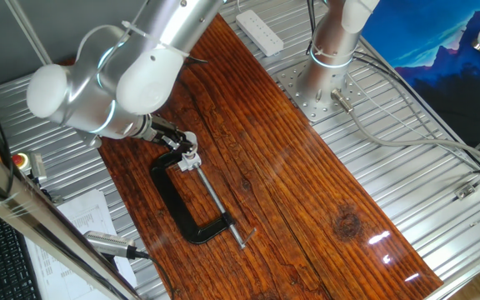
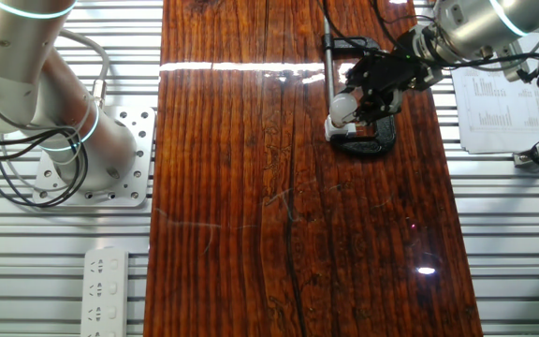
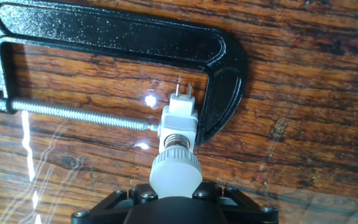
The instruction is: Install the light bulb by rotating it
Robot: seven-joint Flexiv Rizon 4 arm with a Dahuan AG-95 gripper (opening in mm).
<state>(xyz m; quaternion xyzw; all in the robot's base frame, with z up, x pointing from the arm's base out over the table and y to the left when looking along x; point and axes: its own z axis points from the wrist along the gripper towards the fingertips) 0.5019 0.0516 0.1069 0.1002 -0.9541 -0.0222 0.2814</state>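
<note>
The light bulb, small and frosted white, has its silvery screw base partly in a small white socket block. The block's two prongs point away from me. A black C-clamp lies flat on the wooden board and pins the block with its threaded rod. My gripper sits right behind the bulb, its black fingers pressed on both sides of the rounded cap. In the other fixed view the bulb shows at the tip of the gripper, over the clamp.
A second arm's base is bolted beside the board's far edge, with cables trailing from it. A white power strip lies near it. Printed paper and a red button sit on the metal table next to my arm.
</note>
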